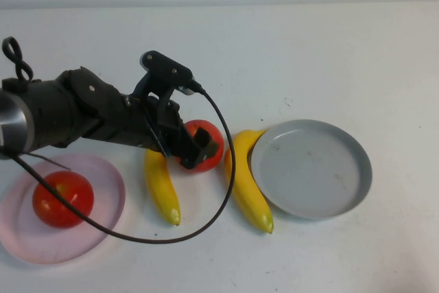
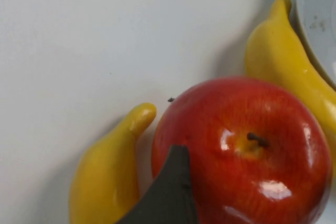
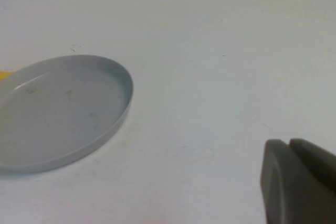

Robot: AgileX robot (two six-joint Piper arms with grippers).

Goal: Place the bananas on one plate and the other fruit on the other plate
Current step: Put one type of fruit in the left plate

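Observation:
My left gripper (image 1: 200, 147) reaches over a red apple (image 1: 208, 143) that sits on the table between the two bananas. In the left wrist view one dark finger (image 2: 176, 192) lies against that apple's (image 2: 247, 150) side. The other finger is out of view and the jaws look spread wide. One banana (image 1: 162, 184) lies left of the apple and the other banana (image 1: 248, 182) lies against the grey plate's rim (image 1: 357, 190). A second apple (image 1: 62, 199) rests on the pink plate (image 1: 103, 235). My right gripper (image 3: 294, 182) is shut and empty beside the grey plate (image 3: 63, 114).
The left arm's black cable (image 1: 226, 190) loops down over the table between the bananas. The grey plate holds nothing. White table stretches behind and to the right of the plates.

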